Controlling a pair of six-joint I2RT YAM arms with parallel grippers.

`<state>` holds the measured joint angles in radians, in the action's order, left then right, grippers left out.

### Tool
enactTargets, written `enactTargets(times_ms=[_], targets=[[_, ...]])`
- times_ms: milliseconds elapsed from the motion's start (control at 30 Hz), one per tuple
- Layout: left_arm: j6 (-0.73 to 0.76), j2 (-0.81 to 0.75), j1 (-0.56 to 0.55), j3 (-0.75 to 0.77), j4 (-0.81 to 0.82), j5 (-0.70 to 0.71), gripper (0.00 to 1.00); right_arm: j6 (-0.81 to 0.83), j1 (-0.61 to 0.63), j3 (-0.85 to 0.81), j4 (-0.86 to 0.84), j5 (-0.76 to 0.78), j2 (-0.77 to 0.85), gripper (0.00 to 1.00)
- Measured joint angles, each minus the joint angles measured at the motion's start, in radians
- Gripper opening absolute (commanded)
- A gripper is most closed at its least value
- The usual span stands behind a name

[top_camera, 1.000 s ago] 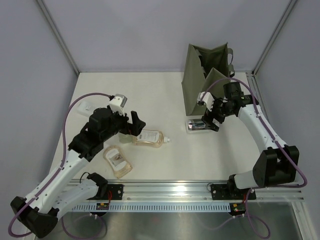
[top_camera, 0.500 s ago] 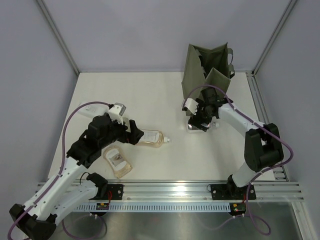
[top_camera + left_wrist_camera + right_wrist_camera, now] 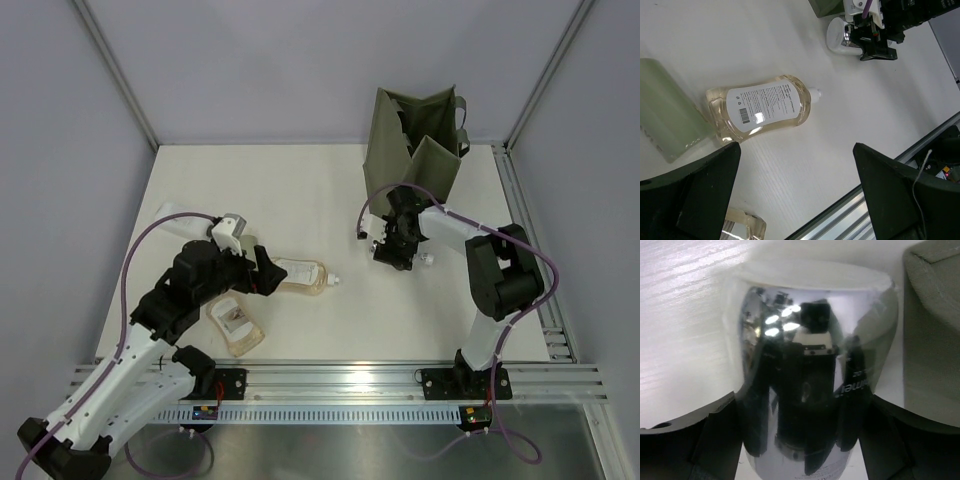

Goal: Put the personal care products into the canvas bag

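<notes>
— What is the right claw (image 3: 802, 410) doing?
— Its two fingers stand on either side of the silver bottle (image 3: 810, 340). I cannot tell whether they are pressing it yet. The bottle lies on the desk (image 3: 330, 200), just beside the foot of the green bag (image 3: 935, 315).
— How will it handle?
— It looks hard, glossy and rounded, so I judge it slippery. Squeeze squarely across the wide body, not near an end.
— And the left claw (image 3: 795, 195)?
— Spread wide and holding nothing, above a clear bottle (image 3: 762, 105) of amber liquid that lies flat.
— Is that one softer?
— Probably fairly firm, but sloshing. Take it across the labelled middle, or it may tilt and slip.
</notes>
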<state>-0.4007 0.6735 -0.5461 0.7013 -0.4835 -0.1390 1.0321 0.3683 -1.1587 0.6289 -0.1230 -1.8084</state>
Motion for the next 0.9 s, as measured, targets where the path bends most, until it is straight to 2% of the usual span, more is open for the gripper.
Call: enactTargets(times_ms=[33,133,167,233,300,433,700,833,900], targets=[[-0.01,-0.01,0.0,-0.006,0.0,-0.001,0.99,-0.001,0.003,-0.003,0.006,0.001,-0.004,0.63],[-0.035,-0.032,0.0,-0.017,-0.001,-0.005,0.99,-0.011,0.006,-0.016,0.023,-0.002,-0.011,0.42],[-0.044,-0.034,0.0,-0.018,-0.001,-0.006,0.99,-0.017,0.006,-0.016,0.024,-0.002,-0.011,0.32],[-0.063,-0.034,0.0,-0.019,0.002,-0.01,0.99,-0.031,0.006,-0.016,0.026,-0.006,-0.011,0.21],[-0.08,-0.033,0.0,-0.024,0.007,-0.013,0.99,-0.055,0.006,-0.016,0.03,-0.023,-0.008,0.01],[-0.107,-0.032,0.0,-0.029,0.008,-0.018,0.99,-0.134,0.006,0.005,0.065,-0.105,0.022,0.0],[-0.148,-0.019,0.001,-0.079,0.066,-0.073,0.99,-0.337,0.006,0.027,0.176,-0.371,0.252,0.0],[-0.159,0.018,0.001,-0.082,0.083,-0.106,0.99,-0.393,0.002,-0.056,0.248,-0.498,0.303,0.0],[-0.158,0.028,0.001,-0.082,0.081,-0.116,0.99,-0.422,-0.007,-0.154,0.304,-0.559,0.303,0.0]])
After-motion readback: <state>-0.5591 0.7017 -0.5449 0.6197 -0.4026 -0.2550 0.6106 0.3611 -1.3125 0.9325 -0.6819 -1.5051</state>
